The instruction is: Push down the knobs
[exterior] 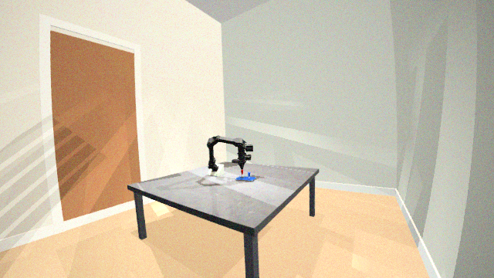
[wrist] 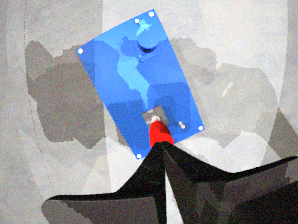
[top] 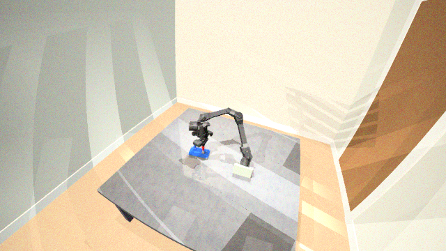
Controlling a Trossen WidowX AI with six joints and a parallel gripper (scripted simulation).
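Note:
The blue circuit board (top: 194,153) (exterior: 241,179) (wrist: 107,80) stands on the table. A red knob (top: 203,148) (exterior: 241,171) (wrist: 161,134) stands up on its shaft above a grey potentiometer (wrist: 148,117) near one end, with a bit of pale shaft showing below it. A blue knob (exterior: 249,174) (wrist: 147,40) stands near the board's other end; its gap to its potentiometer is hidden. My gripper (top: 203,145) (exterior: 241,167) (wrist: 161,147) is shut and empty, its tips right over the red knob, at or touching its top; exact contact cannot be told.
The arm's pale base block (top: 242,171) stands on the table (top: 167,195) (exterior: 231,208) to one side of the board. A small pale pin (wrist: 182,125) stands on the board beside the red knob. White dots mark the board's corners.

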